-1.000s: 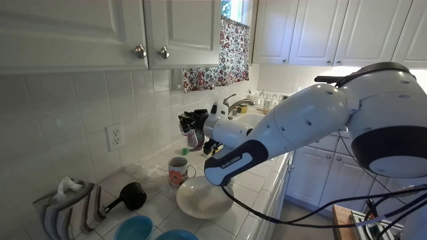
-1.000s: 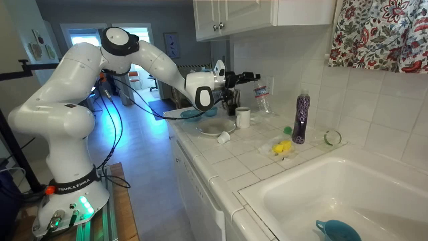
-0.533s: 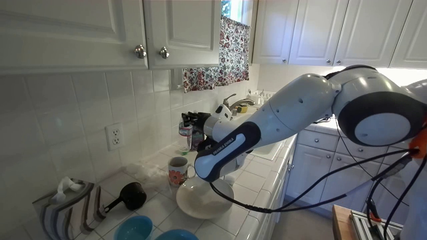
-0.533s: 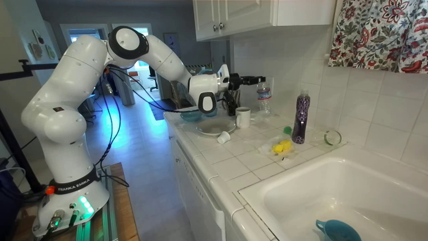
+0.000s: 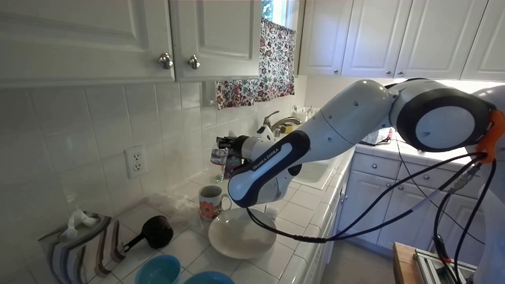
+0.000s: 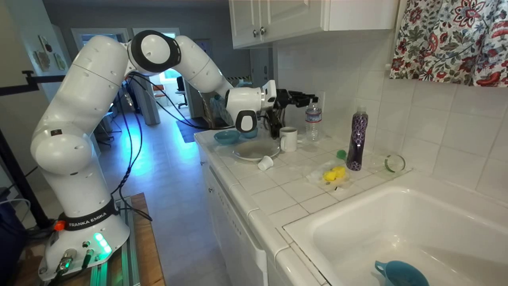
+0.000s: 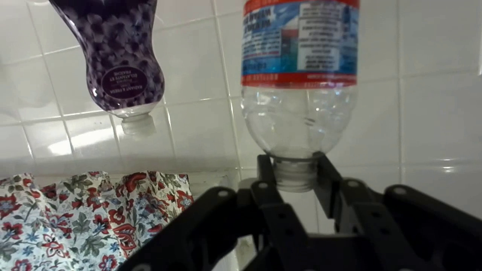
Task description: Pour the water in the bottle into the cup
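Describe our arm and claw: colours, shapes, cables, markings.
Glossy white arm, rounded segments, white elbow disc ringed in black. White "FRANKA EMIKA" lettering on a black band at the base and a black panel farther along. Green lights on the base. Black cables loop outside. The claw is black: hinged links, two narrow fingers.

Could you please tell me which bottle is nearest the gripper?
The clear plastic bottle with the red-edged label; the black gripper clasps its neck, while the purple patterned bottle stands apart.
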`<state>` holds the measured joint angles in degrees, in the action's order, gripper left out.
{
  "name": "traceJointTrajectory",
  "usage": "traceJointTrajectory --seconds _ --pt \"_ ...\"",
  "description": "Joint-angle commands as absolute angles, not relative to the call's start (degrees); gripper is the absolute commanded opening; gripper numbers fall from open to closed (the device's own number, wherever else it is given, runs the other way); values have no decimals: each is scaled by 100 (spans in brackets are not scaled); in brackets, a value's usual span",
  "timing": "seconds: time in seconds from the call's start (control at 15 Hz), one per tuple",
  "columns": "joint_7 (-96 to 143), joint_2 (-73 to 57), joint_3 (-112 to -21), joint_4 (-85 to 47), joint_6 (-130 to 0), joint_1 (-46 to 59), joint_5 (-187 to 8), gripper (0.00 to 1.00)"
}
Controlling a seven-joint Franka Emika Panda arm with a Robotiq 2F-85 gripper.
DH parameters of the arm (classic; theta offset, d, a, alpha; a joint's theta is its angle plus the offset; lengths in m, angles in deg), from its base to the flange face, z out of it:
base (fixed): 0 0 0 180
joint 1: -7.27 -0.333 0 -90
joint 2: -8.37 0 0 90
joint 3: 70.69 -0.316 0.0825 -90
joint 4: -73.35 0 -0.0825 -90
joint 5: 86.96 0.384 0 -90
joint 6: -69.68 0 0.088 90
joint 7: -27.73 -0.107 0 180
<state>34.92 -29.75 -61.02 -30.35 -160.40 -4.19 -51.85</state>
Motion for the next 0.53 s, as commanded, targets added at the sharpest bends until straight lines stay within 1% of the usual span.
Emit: traceJointTrajectory --seconds 0.0,0.2,0.27,0.47 --pt "3730 -2870 -6351 -3082 -15764 -224 -4925 8" --pt "3882 -2895 -6305 -3075 -15653 -240 -4812 8" --pt "3916 -2935 -6122 -3078 -15638 -389 -4746 8" --pt "4230 -3015 -6010 -3063 -15623 -471 -4553 8"
